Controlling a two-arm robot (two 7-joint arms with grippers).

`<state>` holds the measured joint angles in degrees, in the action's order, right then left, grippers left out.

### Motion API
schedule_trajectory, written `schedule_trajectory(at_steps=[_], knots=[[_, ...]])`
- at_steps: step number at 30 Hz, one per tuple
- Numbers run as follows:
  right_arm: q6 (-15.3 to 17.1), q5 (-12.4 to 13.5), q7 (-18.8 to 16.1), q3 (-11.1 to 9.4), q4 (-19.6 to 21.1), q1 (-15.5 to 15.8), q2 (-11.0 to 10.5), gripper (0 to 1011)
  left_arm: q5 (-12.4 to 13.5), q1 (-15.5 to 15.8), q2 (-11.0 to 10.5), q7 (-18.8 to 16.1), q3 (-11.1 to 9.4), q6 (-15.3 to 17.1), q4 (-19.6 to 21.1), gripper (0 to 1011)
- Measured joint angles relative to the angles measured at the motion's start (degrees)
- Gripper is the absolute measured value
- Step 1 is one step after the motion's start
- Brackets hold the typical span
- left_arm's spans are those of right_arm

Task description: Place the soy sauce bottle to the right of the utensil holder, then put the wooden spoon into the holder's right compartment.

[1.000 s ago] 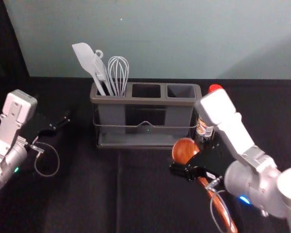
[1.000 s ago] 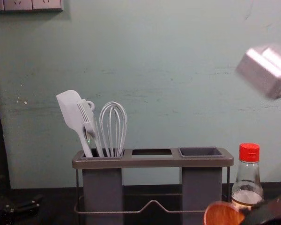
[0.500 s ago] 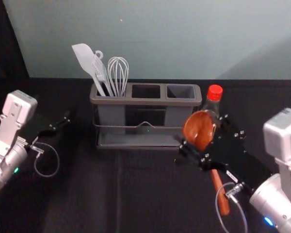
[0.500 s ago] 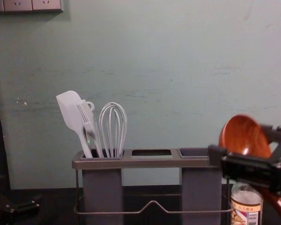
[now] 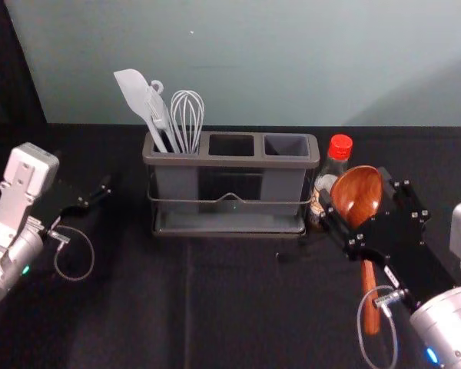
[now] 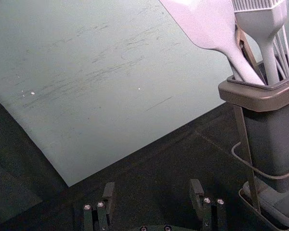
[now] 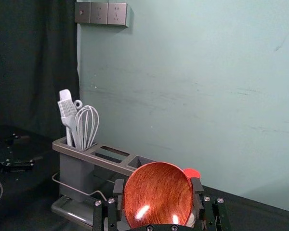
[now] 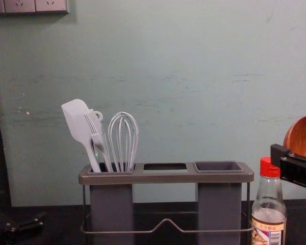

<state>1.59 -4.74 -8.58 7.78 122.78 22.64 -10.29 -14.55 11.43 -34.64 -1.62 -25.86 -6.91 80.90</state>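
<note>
With the red-capped glass bottle right of the grey holder, our nearby right pincer clamps the uninserted brown wooden spoon.

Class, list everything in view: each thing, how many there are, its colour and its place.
Utensil holder: one, grey-brown, mid-table
Spatula: one, pale grey, holder's left compartment
Brush: one, pale grey, same compartment
Whisk: one, pale grey, same compartment
Ring-ended utensil: one, pale grey, same compartment
Soy sauce bottle: one, clear with red cap, right of holder
Wooden spoon: one, reddish-brown, in right jaws
Table covering: one, black, under holder
Wall: one, grey-green, behind table
Wall plates: three, grey, high on wall
Curtain: one, dark, left side
Left gripper: one, black, left of holder, jaws open
Right gripper: one, black, gripping spoon
</note>
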Motion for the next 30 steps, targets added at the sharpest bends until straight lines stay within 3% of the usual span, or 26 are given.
schedule_trajectory(at_steps=[22, 25, 30], knots=[[-0.33, -0.05, -0.18, 0.14, -0.16, -0.17, -0.14, 838, 0.00, 0.00, 0.00, 0.00, 0.00, 0.00, 0.00, 1000], [-2.25, 0.02, -0.09, 0.11, -1.11, -0.84, -0.25, 839, 0.00, 0.00, 0.00, 0.00, 0.00, 0.00, -0.01, 1000], [-7.37, 0.63, -0.13, 0.29, -4.64, -5.17, -0.30, 839, 0.00, 0.00, 0.00, 0.00, 0.00, 0.00, 0.00, 1000]])
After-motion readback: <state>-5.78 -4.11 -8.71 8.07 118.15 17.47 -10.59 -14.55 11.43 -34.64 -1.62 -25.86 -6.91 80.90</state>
